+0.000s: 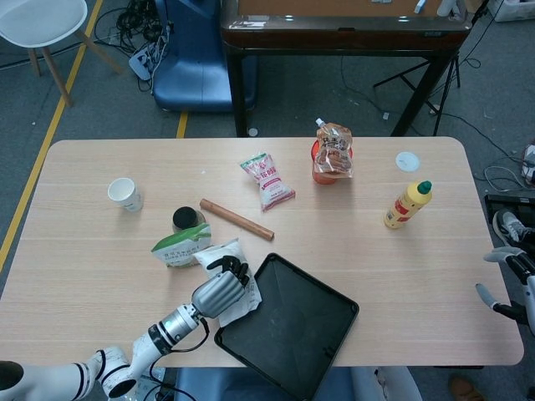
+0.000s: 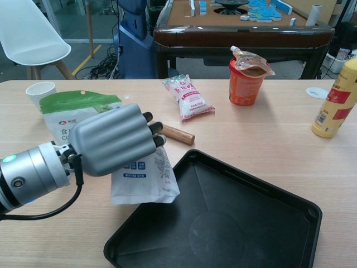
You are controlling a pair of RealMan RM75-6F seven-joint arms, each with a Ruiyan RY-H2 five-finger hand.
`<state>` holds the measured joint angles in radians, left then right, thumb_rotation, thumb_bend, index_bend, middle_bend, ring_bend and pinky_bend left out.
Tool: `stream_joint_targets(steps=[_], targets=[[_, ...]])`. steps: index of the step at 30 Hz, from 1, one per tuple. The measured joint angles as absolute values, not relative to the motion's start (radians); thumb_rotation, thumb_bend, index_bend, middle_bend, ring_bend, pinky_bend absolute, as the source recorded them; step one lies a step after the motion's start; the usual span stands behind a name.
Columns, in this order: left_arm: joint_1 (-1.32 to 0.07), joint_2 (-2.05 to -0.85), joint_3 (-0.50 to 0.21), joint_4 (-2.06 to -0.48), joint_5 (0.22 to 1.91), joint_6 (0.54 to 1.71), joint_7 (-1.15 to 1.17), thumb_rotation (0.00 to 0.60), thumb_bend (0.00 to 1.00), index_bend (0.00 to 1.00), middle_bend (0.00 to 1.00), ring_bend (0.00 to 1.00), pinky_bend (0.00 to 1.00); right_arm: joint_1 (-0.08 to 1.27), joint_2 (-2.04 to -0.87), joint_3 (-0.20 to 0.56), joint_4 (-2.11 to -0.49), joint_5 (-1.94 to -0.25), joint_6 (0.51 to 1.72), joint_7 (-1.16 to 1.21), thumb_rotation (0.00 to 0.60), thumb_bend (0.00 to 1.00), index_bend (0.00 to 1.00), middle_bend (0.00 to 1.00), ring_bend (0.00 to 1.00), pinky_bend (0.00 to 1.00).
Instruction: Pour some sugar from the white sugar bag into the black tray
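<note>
While the left hand (image 2: 114, 139) grips the white sugar bag (image 2: 144, 180) near the table's (image 1: 401, 259) front edge, the bag hangs lengthwise downward, its lower end over the left rim of the black tray (image 2: 245, 223). Blue label blocks show on its face; the print is too small to read. Behind it, a green-topped pouch (image 2: 72, 114) reads "CORN". Only part of the right hand (image 1: 508, 284) shows past the table's right edge, so its state cannot be told.

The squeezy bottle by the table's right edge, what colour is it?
The squeezy bottle is yellow with a green cap, clearest in the head view.
</note>
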<state>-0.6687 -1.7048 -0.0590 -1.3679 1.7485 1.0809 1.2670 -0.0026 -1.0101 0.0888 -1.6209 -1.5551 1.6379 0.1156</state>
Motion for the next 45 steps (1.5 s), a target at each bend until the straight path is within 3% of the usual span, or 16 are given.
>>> stream_joint_targets(steps=[14,25,31,45], targets=[[-0.62,-1.705,-0.06,-1.461,1.697,1.069,1.632,0.6,0.22,0.44,0.65,0.61,0.71,-0.009,-1.007,0.089,-1.617,-1.553,1.642,0.122,0.6,0.23,0.4,0.37,0.22,0.24],[-0.604,-1.723,-0.049,-1.516,1.662,1.046,1.722,0.6,0.22,0.44,0.65,0.62,0.71,-0.014,-1.007,0.09,-1.614,-1.548,1.645,0.126,0.6,0.23,0.4,0.37,0.22,0.24],[-0.614,-1.728,-0.053,-1.513,1.646,1.037,1.615,0.6,0.22,0.44,0.66,0.63,0.72,-0.015,-1.009,0.091,-1.612,-1.544,1.645,0.128,0.6,0.23,0.4,0.37,0.22,0.24],[-0.644,-1.746,-0.099,-1.44,1.626,1.087,1.105,0.6,0.22,0.43,0.66,0.63,0.72,-0.008,-1.009,0.095,-1.626,-1.543,1.635,0.111,0.6,0.23,0.4,0.37,0.22,0.24]])
